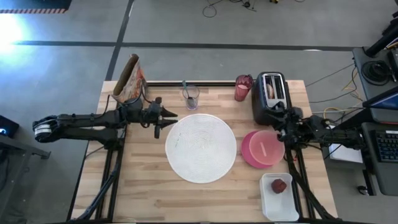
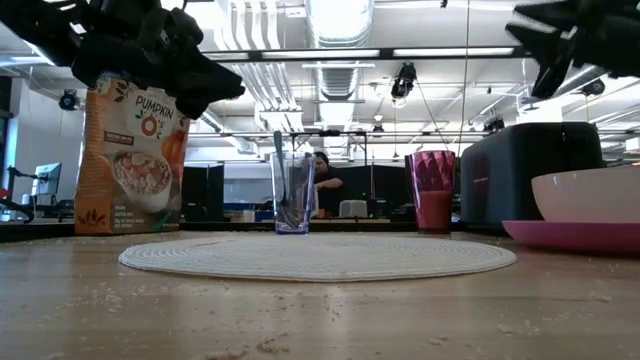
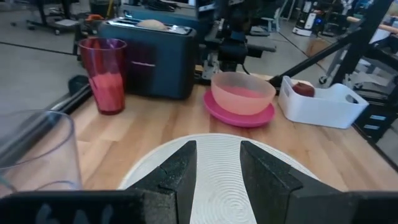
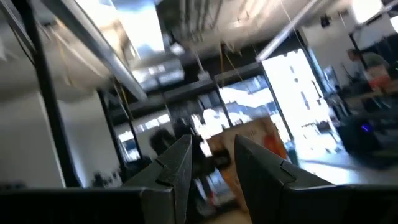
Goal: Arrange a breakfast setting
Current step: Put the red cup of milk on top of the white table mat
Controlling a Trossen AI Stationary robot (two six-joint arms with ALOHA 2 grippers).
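On the table (image 1: 143, 193), the spoon (image 1: 185, 89) stands upright in a clear glass (image 1: 191, 97).

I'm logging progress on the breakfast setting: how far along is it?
Barely begun. The white placemat lies bare. The bowl on the magenta plate sits beside it, the red fruit still in its white tray. Nothing is in hand: left gripper and right gripper hover with jaws empty.

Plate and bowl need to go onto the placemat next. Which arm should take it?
Right, probably. The right gripper sits beside the magenta plate with the peach bowl on it; the left gripper is across the white placemat.
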